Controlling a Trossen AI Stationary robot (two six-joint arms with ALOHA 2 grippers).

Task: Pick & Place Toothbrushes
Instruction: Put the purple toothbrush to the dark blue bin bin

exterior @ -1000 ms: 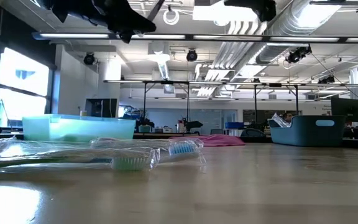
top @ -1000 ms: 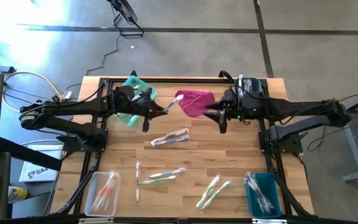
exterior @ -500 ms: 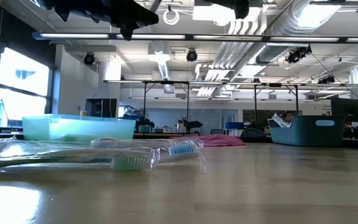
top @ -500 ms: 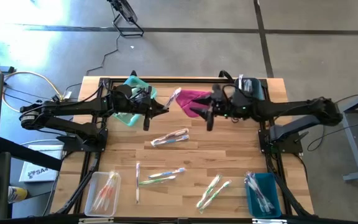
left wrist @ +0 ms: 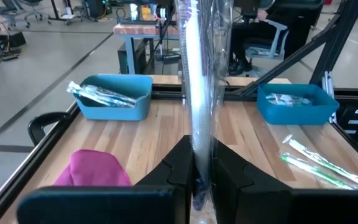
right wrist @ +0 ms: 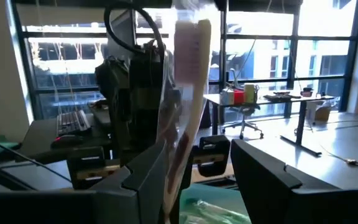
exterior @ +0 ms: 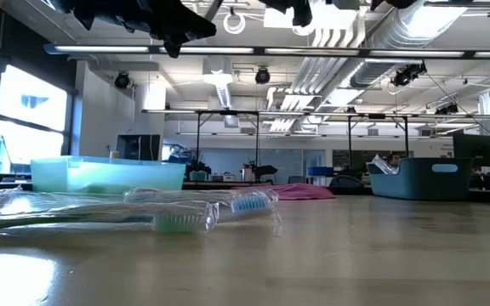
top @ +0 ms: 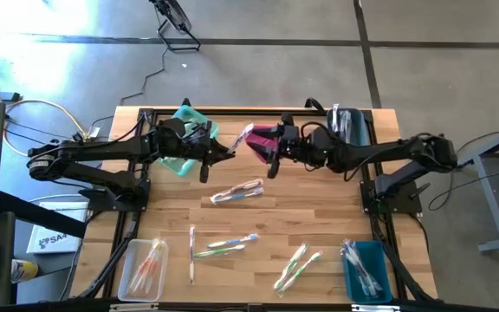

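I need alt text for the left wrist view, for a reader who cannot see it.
The left gripper is shut on a white toothbrush in a clear wrapper, held upright above a wooden table. Beyond lie a magenta cloth and two blue bins of wrapped toothbrushes.

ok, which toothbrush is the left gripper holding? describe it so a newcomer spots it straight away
Go to the far half of the wooden table, between the two arms. The left gripper is shut on a wrapped toothbrush held up in the air beside the magenta cloth, with the right gripper open next to it. Every other loose toothbrush lies flat on the wood.
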